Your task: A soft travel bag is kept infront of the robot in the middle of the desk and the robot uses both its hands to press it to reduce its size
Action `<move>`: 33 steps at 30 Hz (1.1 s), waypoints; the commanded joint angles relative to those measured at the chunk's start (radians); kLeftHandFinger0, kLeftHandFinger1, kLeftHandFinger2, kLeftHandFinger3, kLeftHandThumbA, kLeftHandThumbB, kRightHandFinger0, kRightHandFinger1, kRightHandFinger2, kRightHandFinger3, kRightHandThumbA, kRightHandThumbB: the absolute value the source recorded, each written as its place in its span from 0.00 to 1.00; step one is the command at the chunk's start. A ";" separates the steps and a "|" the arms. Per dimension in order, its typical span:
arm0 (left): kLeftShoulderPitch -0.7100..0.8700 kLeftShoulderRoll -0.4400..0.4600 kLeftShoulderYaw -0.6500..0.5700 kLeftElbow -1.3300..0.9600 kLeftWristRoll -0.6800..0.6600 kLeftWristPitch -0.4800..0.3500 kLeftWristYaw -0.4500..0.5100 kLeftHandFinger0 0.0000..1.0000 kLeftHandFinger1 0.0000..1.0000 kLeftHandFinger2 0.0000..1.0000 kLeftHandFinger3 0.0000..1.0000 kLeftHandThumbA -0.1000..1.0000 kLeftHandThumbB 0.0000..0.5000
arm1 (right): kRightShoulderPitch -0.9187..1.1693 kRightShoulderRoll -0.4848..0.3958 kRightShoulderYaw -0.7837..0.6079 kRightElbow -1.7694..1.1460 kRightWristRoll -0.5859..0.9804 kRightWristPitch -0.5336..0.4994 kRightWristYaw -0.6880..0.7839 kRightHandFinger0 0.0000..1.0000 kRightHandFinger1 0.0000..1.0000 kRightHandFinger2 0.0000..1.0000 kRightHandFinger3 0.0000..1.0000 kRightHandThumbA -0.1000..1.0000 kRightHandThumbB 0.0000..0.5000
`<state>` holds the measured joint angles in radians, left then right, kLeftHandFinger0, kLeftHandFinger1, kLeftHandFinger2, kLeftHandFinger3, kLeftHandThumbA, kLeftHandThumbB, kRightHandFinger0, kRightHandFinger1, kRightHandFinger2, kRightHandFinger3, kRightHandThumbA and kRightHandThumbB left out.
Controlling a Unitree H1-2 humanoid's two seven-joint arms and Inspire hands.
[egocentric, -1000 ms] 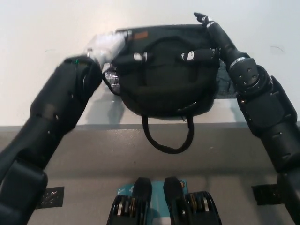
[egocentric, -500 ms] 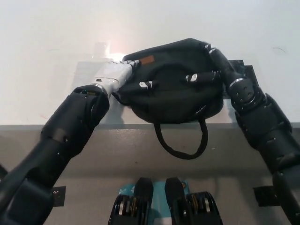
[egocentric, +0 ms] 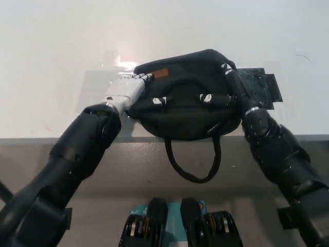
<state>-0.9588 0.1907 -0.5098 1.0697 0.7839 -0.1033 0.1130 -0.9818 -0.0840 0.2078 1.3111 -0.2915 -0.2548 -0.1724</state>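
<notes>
A black soft travel bag (egocentric: 185, 98) lies at the near edge of the white desk (egocentric: 61, 56), bulged upward, with its strap loop (egocentric: 193, 162) hanging over the edge. My white left hand (egocentric: 127, 88) presses flat against the bag's left side, fingers extended. Against the bag's right side lies my black right hand (egocentric: 232, 83), its fingertips partly hidden by the fabric. The bag sits squeezed between both hands.
A dark flat patch (egocentric: 262, 85) lies on the desk just right of the bag, behind my right hand. The desk's front edge (egocentric: 31, 140) runs across the picture below the bag.
Both hands have moved down against the bag's sides. The bag has come down onto the desk, about as wide as before.
</notes>
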 commanded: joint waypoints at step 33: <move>-0.010 0.037 -0.003 0.088 -0.116 -0.086 0.072 1.00 1.00 1.00 1.00 1.00 0.64 | -0.018 -0.005 -0.020 -0.031 0.057 0.006 0.025 1.00 1.00 1.00 1.00 1.00 0.60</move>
<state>-0.9608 0.1813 -0.5372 1.1832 0.7164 -0.1854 0.2887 -0.9692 -0.0813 0.2274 1.3036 -0.2960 -0.2943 -0.2283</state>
